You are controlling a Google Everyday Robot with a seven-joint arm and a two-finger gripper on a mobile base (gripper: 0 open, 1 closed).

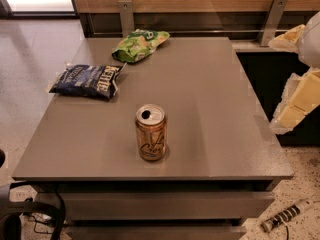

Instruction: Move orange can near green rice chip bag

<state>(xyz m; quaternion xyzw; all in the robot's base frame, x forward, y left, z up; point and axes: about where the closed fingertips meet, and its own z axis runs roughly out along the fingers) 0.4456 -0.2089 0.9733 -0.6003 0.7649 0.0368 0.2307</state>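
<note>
Wood panelling runs along the back of the scene, with two metal brackets [125, 15] fixed under it, and in front of it we see a flat grey table [220, 129] standing on a pale speckled floor [30, 59]. We find the orange can [151, 132] standing upright near the front edge of the table, roughly midway across, its silver top showing an open mouth and dark cursive script on the side facing us. We see the green rice chip bag [139, 45] lying flat at the far edge of the table, left of centre, well apart from the can. A dark blue chip bag [89, 80] with white lettering lies at the left edge, nearer to us than the green bag and just beside it, touching neither the green bag nor the can. We see the gripper [296, 100] as pale cream-yellow parts at the right border of the view, off the table's right side and above a dark cabinet [265, 79], well apart from the can and holding nothing that we can make out; we cannot tell whether it is open or closed, since much of it is cut off by the frame
</note>
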